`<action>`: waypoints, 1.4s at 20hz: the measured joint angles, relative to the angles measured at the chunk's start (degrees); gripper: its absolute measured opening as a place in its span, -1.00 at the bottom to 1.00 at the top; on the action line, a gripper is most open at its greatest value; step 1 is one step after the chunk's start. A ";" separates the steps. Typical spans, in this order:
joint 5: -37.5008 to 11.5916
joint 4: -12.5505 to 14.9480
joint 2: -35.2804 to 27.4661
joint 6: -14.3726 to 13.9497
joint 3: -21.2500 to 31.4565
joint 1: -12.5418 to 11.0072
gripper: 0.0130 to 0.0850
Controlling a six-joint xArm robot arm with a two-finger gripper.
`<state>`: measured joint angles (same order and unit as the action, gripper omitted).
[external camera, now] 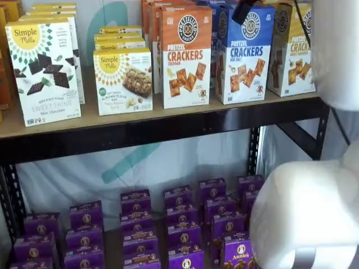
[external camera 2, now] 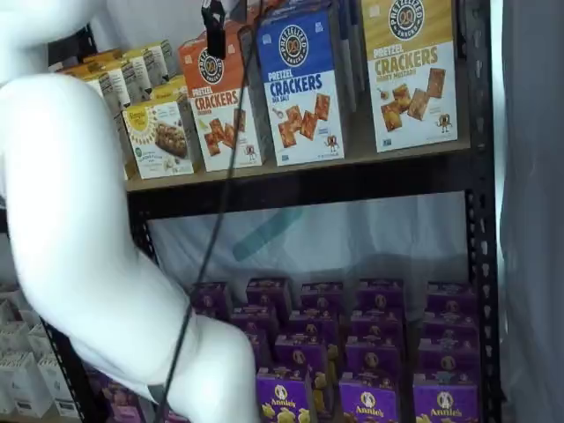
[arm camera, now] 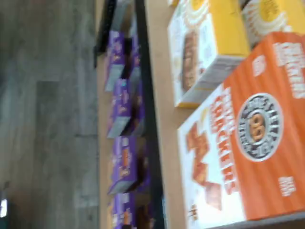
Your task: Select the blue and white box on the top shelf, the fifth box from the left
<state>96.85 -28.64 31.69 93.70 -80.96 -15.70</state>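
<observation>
The blue and white box (external camera: 244, 53) stands upright on the top shelf (external camera: 84, 122), between an orange-topped box and a yellow-topped one; it also shows in a shelf view (external camera 2: 301, 88). The wrist view does not show it. My gripper (external camera: 244, 11) appears only as black fingers at the view's top edge, in front of the blue box's upper part. In a shelf view (external camera 2: 213, 31) the fingers hang with a cable before the orange box, left of the blue one. No gap or held box shows.
An orange Cheddar box (external camera: 186, 56) (arm camera: 248, 133) and a yellow-topped cracker box (external camera: 291, 53) flank the blue one. Simple Mills boxes (external camera: 123, 81) stand further left. Purple boxes (external camera: 168, 230) fill the lower shelf. My white arm (external camera 2: 79, 220) (external camera: 314, 213) covers part of each shelf view.
</observation>
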 joint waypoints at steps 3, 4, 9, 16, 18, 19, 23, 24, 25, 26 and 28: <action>-3.99 -0.40 0.34 0.22 1.01 0.04 1.00; -4.08 -0.06 -0.33 0.46 0.44 0.03 1.00; -2.07 0.69 -5.27 1.99 -3.90 -1.05 1.00; -2.33 -0.14 -10.47 3.25 -7.94 -2.17 1.00; -2.35 -0.02 -11.71 3.65 -8.97 -2.43 1.00; -2.38 0.11 -12.16 3.82 -9.32 -2.50 1.00; -2.61 0.93 -14.08 4.73 -10.60 -2.78 1.00; -2.75 1.14 -14.53 4.97 -10.79 -2.81 1.00; -2.89 1.28 -14.86 5.14 -10.89 -2.82 1.00; -3.00 1.53 -15.14 5.28 -10.99 -2.80 1.00; -3.18 2.06 -15.68 5.54 -11.16 -2.66 1.00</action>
<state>93.67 -26.58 16.01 99.23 -92.11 -18.36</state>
